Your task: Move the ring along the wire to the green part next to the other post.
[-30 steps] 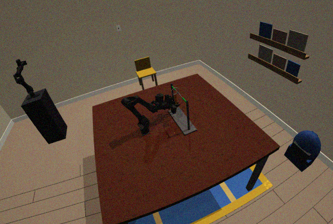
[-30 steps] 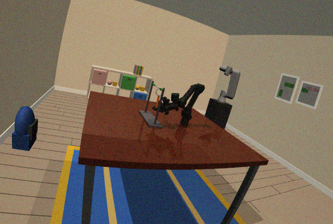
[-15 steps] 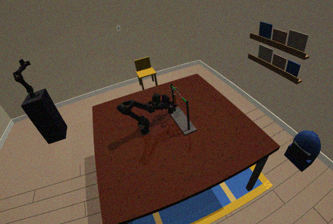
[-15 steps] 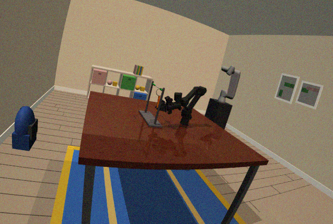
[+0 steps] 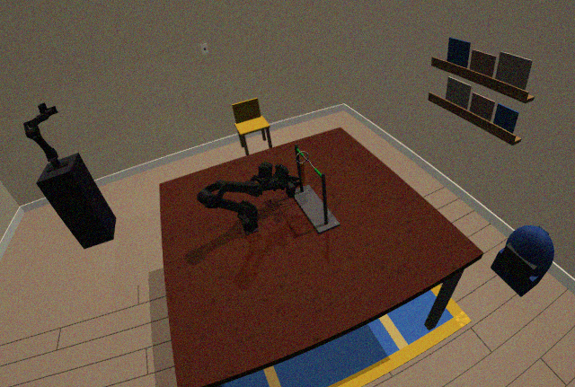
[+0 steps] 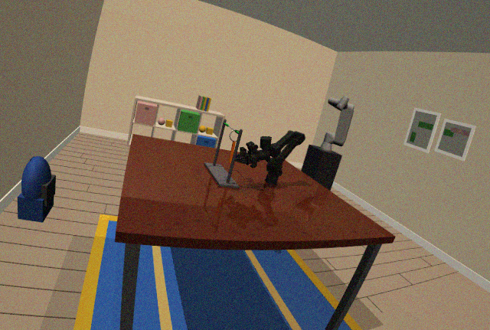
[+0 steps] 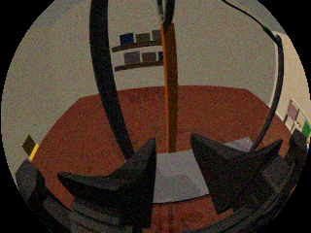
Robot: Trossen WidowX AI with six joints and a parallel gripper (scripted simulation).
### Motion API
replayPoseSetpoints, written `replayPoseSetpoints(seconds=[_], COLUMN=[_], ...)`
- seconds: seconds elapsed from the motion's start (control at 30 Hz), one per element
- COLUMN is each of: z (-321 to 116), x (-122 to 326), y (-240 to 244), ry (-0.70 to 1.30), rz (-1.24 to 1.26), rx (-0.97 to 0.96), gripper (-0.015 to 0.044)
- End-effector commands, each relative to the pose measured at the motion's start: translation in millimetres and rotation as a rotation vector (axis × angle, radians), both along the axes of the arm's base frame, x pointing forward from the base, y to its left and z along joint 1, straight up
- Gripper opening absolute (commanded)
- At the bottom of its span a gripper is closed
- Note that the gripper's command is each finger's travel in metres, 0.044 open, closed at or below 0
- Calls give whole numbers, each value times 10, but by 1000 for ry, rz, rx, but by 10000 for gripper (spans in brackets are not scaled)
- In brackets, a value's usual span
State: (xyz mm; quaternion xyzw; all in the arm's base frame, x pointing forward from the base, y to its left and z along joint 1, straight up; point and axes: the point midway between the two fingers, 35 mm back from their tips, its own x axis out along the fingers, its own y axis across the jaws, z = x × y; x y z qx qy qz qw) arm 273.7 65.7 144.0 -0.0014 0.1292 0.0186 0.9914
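The ring [image 5: 302, 156] [image 6: 232, 135] [image 7: 167, 11] hangs on the wire near the back post [image 5: 297, 162] in the top view. That post is the nearer one [image 6: 230, 174] in the exterior view and the left one [image 7: 101, 58] in the wrist view. The orange handle [image 6: 232, 153] [image 7: 170, 83] hangs down below the ring. My gripper [image 7: 173, 140] is open and empty, with its fingertips apart. It is low, on the robot's side of the handle, and the handle stands beyond the fingertips. The other post [image 5: 324, 199] [image 6: 219, 144] [image 7: 280, 73] has a green wire part [image 5: 318, 171] [image 7: 266, 30] beside it.
The grey base plate [image 5: 320, 217] [image 6: 215, 173] [image 7: 182, 177] carries both posts on the dark red table [image 5: 371, 243] [image 6: 178, 207]. A yellow chair, wall shelves and a second arm on a black pedestal stand away from the table.
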Motion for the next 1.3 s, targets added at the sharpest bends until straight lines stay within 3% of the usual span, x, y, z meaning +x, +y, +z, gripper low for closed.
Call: replayPoseSetpoints(seconds=[0.0, 0.5, 0.87, 1.27], z=[0, 0, 97, 97], x=[-15, -15, -450, -450], y=[-8, -8, -43, -43], ry=[-1, -1, 0, 0], rz=[-4, -4, 0, 0], rx=[4, 4, 1, 1], gripper=[160, 160, 440, 440])
